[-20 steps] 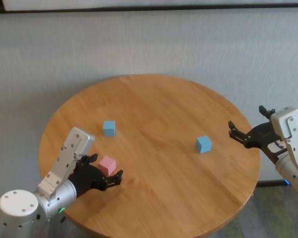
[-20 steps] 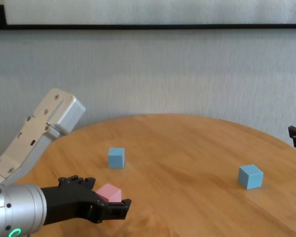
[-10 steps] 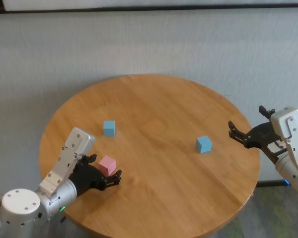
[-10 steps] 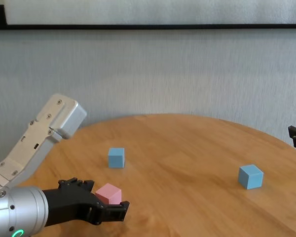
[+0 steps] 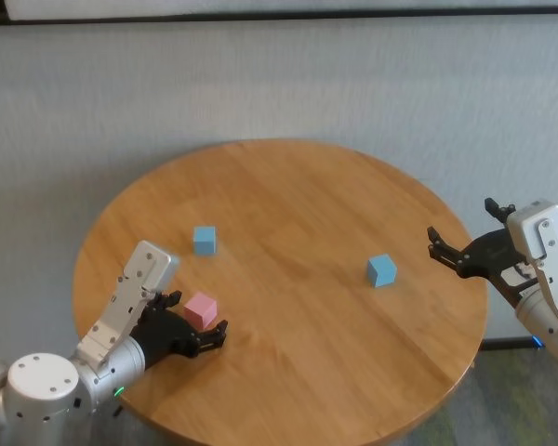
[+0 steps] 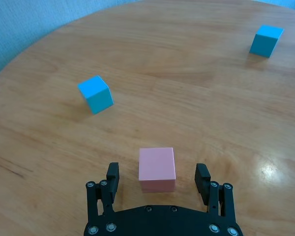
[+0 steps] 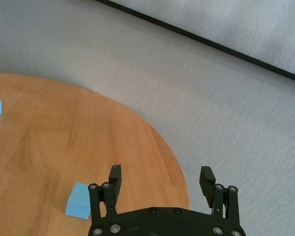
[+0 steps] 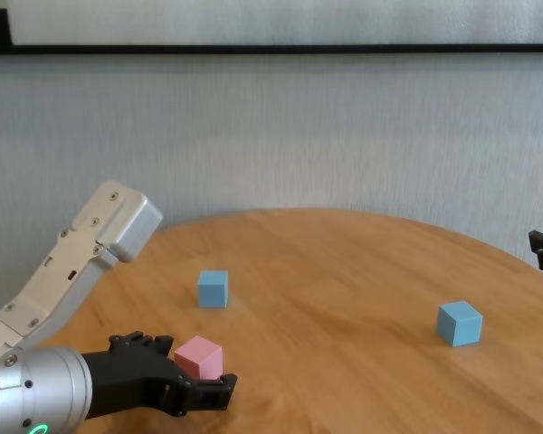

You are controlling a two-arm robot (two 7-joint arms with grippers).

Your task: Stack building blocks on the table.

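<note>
three cubes (image 5: 202, 309) apart on table (image 5: 298, 214)

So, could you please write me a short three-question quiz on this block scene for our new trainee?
1. True or false: the pink block sits between the open fingers of the left hand, still resting on the table.
2. How many blue blocks are on the table, and is either stacked?
3. Which hand is nearer the right-side blue block? A) left hand B) right hand

Key:
1. True.
2. Two, the left blue block and the right-side one; neither is stacked, each lying apart on the table.
3. B; the right hand is open over the table's right edge.
</note>
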